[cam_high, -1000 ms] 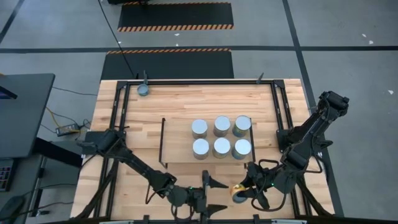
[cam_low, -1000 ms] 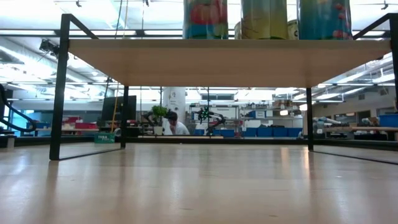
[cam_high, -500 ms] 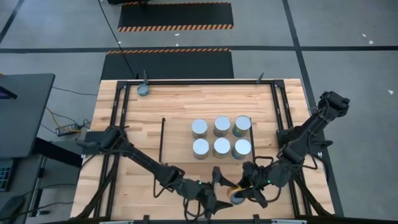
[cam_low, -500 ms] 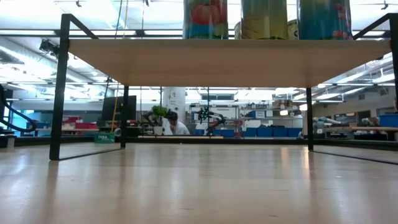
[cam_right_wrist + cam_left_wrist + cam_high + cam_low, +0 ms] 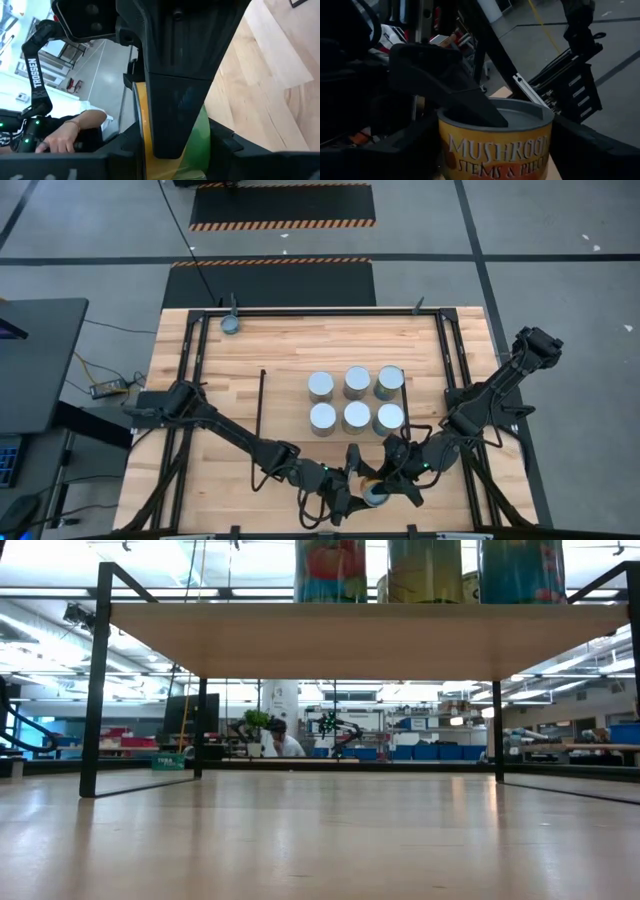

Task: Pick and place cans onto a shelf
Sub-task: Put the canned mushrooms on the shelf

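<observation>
Six cans (image 5: 356, 400) stand upright on the shelf (image 5: 285, 405), seen from below in the low view (image 5: 350, 640). Another can (image 5: 230, 325) stands at the table's far left. One can with a yellow mushroom label (image 5: 495, 150) is at the table's near edge (image 5: 378, 496), and my right gripper (image 5: 392, 480) is shut on it. My left gripper (image 5: 362, 486) comes level from the left, its open fingers close on either side of the can's label wall. My right gripper has one finger (image 5: 470, 100) lying flat across the can's top (image 5: 520, 117), coming from the table's right; the other finger is hidden by the can. The can stands upright in the hold. My left gripper flanks the can's wall (image 5: 455, 160); whether its fingers touch it, I cannot tell.
The shelf's black wire end frame (image 5: 261, 405) stands left of the cans. Black rails (image 5: 190, 370) edge the table. A person's hand and arm (image 5: 70, 132) show beyond the table in the right wrist view. Bare tabletop (image 5: 320, 340) lies behind the shelf.
My left gripper has gone toward the table's right edge and rolled, and its fingers now stand around the can. My right gripper has shifted a little toward the left with the can, which has turned from tilted, label showing, to top up.
</observation>
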